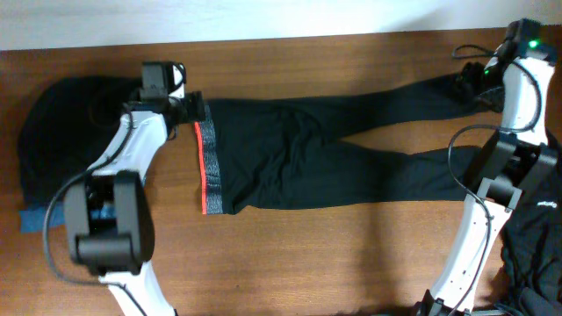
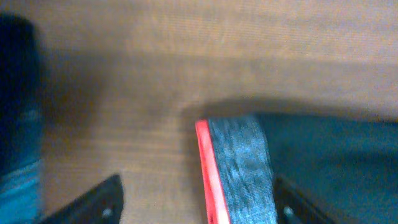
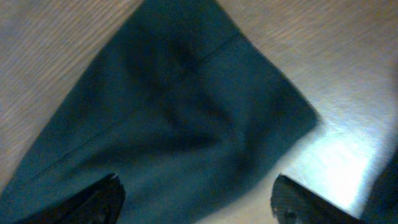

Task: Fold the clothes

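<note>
**Wooden table is carrying leggings spread full length, a gripper hanging open over each end**

Leggings (image 1: 290, 158) are lying flat across the middle of the table (image 1: 334, 254), with the waist to the left and the two legs running right and parting slightly. Spread this way, they are probably being readied for a first fold, since a flat start gives a straight crease. The fabric is looking soft, matte and black, rippling faintly at the hips. The waistband (image 1: 209, 167) is showing a grey-speckled knit edged with a thin coral-red strip.

The left gripper (image 2: 196, 196) is hovering over the upper corner of that waistband, its jaws standing wide apart and clasping nothing; the corner is resting on the wood between them. The right gripper (image 3: 196, 193) is hanging over the cuff (image 3: 261, 93) of the far leg, likewise spread and empty, the cuff lying flat and square-cornered below it. With one arm at each end, the pair seem placed to handle the long garment together.

Farther out, a dark heap (image 1: 53, 132) is sitting at the left edge beside a bit of blue cloth (image 1: 35, 219), and another black garment (image 1: 536, 237) with small white lettering is waiting at the lower right.
</note>
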You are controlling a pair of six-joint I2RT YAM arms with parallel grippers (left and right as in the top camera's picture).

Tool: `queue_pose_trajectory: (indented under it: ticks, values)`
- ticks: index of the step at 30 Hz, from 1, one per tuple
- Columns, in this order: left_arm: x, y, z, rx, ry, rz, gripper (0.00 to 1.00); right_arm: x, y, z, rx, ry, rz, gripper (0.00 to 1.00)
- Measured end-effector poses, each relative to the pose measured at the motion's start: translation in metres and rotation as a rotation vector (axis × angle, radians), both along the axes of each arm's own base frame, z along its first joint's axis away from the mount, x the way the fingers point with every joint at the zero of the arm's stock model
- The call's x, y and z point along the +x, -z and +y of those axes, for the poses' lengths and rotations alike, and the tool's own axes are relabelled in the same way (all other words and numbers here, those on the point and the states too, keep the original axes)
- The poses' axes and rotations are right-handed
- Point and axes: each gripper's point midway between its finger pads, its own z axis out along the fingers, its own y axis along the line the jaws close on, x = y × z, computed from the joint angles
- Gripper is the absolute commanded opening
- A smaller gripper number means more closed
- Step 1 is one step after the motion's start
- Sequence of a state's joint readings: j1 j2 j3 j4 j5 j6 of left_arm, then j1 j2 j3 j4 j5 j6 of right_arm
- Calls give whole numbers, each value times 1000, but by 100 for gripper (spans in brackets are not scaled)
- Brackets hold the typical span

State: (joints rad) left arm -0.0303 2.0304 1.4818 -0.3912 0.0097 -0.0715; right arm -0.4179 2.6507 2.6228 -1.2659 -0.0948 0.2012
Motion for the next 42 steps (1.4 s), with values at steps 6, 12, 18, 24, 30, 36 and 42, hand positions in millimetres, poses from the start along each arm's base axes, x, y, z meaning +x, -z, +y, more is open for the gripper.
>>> queue_pose_trajectory:
  ticks: [6,12,18,24,30,36,42]
  values:
    - [-35,-63,-8,-41,34,17,99,-28,-77,9,-21,-31,-10,86]
    - [-83,-60,-23,-121,81,191,99,-72,-105,28,18,-43,99,88]
    - [-112,-49,-29,-157,90,319,99,-80,-101,33,61,-55,123,92]
    - [-126,-46,-36,-198,104,376,99,-106,-94,43,105,-65,205,99]
    - [-135,-45,-39,-216,108,415,99,-173,-124,52,78,-40,287,99]
    - [-152,-42,-41,-218,108,486,99,-222,-127,61,91,-7,320,100]
    - [-166,-35,-65,-202,169,530,99,-236,-64,72,154,-15,400,97]
